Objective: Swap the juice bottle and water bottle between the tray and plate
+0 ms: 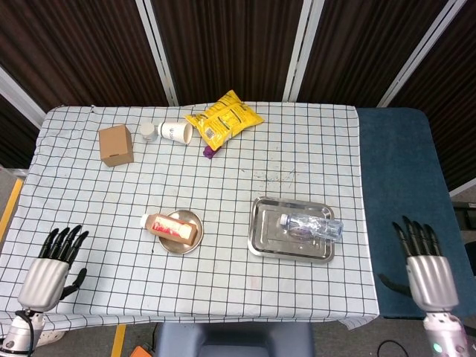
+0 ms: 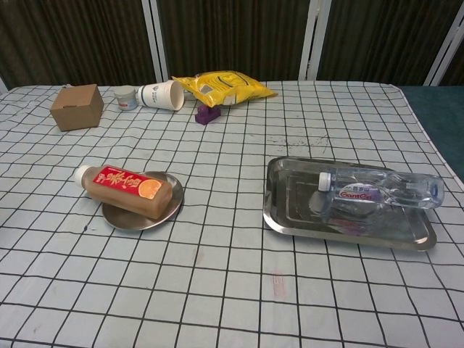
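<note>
- Water bottle (image 1: 311,225) lies on its side in tray (image 1: 259,240), well apart from both hands.
- Juice bottle (image 1: 172,227) lies across plate (image 1: 190,217).
- R hand (image 1: 426,266): over bare blue table end, fingers apart, holds nothing.
- L hand (image 1: 50,262): near-left table corner, fingers spread, empty.

I'm working in what looks like a robot test lab, not a home: my desk (image 1: 312,141) wears a checked cloth and stands before dark ribbed wall panels (image 1: 223,44) with pale metal posts. Scattered props, a cardboard box (image 1: 116,144), paper cup (image 1: 175,132) and yellow snack bag (image 1: 223,117), look staged.
</note>
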Robot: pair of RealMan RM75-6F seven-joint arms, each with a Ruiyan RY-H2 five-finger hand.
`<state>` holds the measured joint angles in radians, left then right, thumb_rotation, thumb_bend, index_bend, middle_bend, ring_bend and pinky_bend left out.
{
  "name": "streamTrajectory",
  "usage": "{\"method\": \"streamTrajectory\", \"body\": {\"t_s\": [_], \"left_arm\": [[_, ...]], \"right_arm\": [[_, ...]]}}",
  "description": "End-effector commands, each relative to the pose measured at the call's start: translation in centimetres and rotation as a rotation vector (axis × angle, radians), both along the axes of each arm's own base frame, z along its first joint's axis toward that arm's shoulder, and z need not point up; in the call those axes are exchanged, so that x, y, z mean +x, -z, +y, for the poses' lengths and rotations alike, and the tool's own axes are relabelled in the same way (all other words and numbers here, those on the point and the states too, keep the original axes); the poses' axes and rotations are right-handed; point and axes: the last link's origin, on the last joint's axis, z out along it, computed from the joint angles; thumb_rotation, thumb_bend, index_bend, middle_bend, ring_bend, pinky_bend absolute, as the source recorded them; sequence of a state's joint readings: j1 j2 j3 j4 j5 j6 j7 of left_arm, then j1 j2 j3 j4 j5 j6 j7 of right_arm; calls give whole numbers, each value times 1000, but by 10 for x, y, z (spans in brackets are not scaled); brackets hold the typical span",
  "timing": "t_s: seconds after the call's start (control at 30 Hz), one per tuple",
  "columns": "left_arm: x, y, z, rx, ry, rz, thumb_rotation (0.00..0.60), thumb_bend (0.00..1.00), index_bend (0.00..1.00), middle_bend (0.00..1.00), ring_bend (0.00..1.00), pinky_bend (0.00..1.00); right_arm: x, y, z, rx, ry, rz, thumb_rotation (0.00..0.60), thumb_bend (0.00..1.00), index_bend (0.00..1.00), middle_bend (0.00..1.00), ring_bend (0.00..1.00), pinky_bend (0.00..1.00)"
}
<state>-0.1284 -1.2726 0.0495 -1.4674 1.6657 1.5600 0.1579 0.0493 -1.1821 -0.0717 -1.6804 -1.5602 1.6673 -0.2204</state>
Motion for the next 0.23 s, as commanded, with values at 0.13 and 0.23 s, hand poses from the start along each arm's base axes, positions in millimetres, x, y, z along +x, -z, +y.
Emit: {"method": "streamTrajectory", "body": {"t_s": [0.13, 0.23], "left_arm": [[10, 0, -11, -18, 48, -30, 600, 414, 0, 0, 0, 63], [9, -1, -11, -9, 43, -28, 600, 414, 0, 0, 0, 63]], "right_arm": [[-13, -28, 25, 9, -13, -25, 600, 219, 0, 0, 0, 0], [-13, -26, 23, 15, -4, -15, 600, 220, 0, 0, 0, 0]]}}
